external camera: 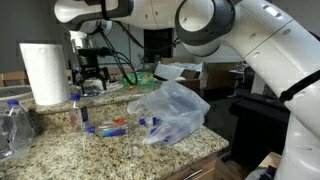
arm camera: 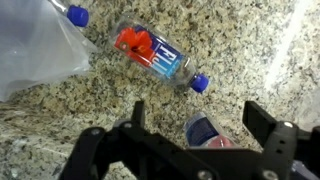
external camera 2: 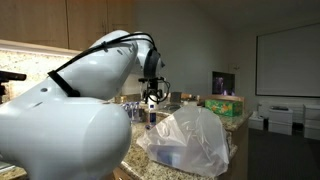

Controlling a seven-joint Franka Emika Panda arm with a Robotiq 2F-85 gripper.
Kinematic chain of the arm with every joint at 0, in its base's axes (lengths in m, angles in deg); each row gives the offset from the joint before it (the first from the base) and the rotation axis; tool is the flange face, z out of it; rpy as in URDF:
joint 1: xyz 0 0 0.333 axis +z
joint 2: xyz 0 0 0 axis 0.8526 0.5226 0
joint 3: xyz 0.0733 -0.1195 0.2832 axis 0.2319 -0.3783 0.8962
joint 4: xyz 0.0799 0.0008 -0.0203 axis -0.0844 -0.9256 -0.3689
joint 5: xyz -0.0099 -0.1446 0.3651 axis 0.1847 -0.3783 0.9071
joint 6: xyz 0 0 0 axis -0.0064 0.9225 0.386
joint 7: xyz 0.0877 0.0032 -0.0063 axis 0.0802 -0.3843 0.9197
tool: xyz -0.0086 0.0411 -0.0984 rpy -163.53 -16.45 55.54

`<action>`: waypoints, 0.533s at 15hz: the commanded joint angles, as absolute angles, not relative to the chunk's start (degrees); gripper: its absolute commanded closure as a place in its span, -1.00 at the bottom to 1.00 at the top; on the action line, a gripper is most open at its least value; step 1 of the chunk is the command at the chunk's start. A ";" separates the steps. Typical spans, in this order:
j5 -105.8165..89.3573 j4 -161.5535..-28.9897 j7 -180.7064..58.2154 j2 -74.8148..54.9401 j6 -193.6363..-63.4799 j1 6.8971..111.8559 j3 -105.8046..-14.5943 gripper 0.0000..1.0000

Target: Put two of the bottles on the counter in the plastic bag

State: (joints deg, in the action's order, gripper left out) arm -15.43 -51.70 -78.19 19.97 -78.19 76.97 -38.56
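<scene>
— What do I have under the arm?
— A speckled granite counter (external camera: 120, 152), with wooden cabinets (external camera 2: 60, 25) above it. On it the plastic bag (external camera: 175, 110) lies crumpled, and a paper towel roll (external camera: 43, 72) stands upright.
— And the pincer?
— Your gripper (arm camera: 197, 120) hangs wide open and holds nothing. The lying bottle (arm camera: 155, 55) is on the counter just beside the bag. The upright bottle (arm camera: 205, 132) shows its blue and pink label between your fingers (arm camera: 138, 118).

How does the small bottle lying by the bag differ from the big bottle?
The small bottle lies flat; the big bottle stands. The small bottle is far smaller than the big one. It has a red-and-blue label; the big one shows none. Both are clear, blue-capped.
</scene>
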 commanded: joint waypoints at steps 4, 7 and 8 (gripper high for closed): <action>-13.01 -64.04 -75.40 15.66 -77.40 75.12 -36.35 -1.00; -11.34 -70.31 -75.10 13.74 -80.64 73.70 -35.11 -1.00; -10.78 -72.43 -75.31 12.97 -82.08 73.25 -34.82 -1.00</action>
